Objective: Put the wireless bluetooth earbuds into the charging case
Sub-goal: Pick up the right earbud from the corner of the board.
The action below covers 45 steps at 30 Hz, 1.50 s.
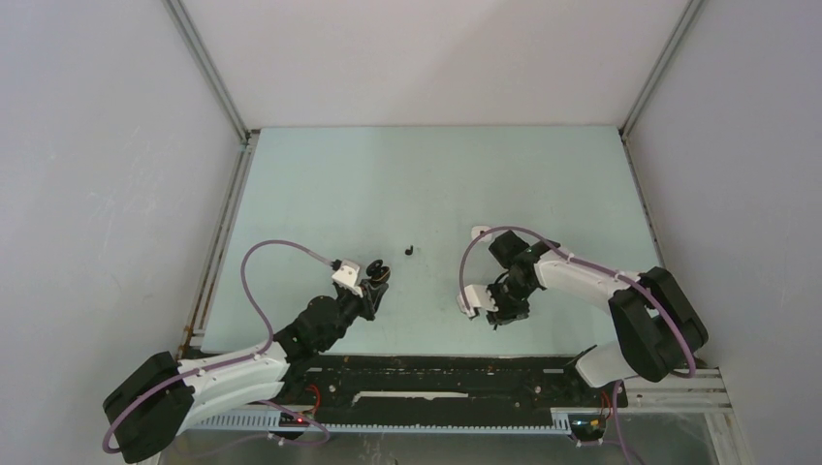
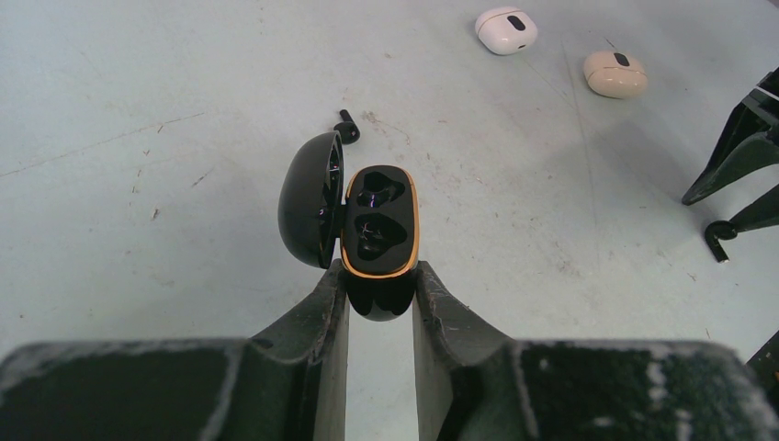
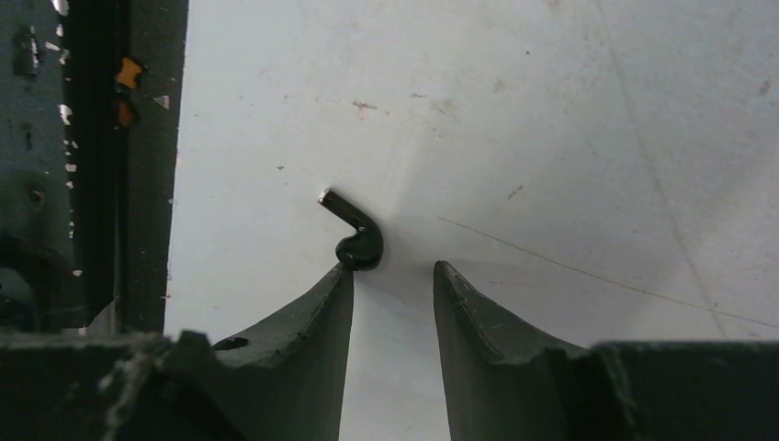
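The case (image 2: 379,225) is being gripped by the left claw (image 2: 379,276), with both fingers (image 2: 326,312) pressed on its near end. The case is being held open, with the lid (image 2: 310,197) swung out at 9 o'clock of the gold-rimmed body. Both wells are showing dark, and whether anything is seated in them cannot be told. An earbud (image 2: 347,126), black, is lying on the table (image 2: 138,230) at 11 o'clock of the case, just past the lid and apart from it. A white case (image 2: 506,29) and a beige case (image 2: 615,73) are lying shut at 1 o'clock, near each other and well apart from the gripped one.

The right claw (image 3: 390,271) is being held spread over the table, with nothing being gripped. A second earbud (image 3: 354,237), also black, is lying at 11 o'clock of the gap. Its bulb is sitting right at the tip of the picture-left finger (image 3: 321,303) and its stem is pointing to 10 o'clock. A dark rail (image 3: 92,138) is running along the 9 o'clock edge of that view.
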Each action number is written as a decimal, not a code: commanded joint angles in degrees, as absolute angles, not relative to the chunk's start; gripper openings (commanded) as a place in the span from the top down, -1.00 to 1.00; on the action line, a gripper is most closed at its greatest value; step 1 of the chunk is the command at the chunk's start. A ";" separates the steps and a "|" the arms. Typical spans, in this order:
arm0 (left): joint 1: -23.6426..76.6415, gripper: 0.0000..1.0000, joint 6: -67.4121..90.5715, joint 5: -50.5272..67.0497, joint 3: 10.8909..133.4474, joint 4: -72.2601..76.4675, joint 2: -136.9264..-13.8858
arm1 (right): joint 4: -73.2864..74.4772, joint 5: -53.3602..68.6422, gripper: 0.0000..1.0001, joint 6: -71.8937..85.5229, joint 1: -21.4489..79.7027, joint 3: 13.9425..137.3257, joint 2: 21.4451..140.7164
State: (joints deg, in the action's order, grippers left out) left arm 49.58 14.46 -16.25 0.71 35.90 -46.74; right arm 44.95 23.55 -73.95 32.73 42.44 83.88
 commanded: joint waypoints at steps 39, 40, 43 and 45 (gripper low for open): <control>49.34 0.92 13.60 -15.06 2.17 38.32 -44.62 | 41.08 13.03 0.09 -46.31 41.62 38.83 81.12; 49.31 0.92 13.62 -14.92 2.19 38.33 -44.71 | 40.62 12.37 0.09 -45.57 41.78 38.85 81.42; 49.37 0.92 13.71 -14.75 2.21 38.36 -44.76 | 38.84 9.38 0.13 -43.38 41.52 39.25 82.74; 49.31 0.92 13.79 -14.69 2.12 38.32 -44.62 | 38.52 9.06 0.17 -42.34 40.80 40.01 83.78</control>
State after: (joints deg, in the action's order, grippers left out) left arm 49.58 14.50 -15.64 0.71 35.90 -44.95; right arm 39.59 13.02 -47.00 41.65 40.23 81.03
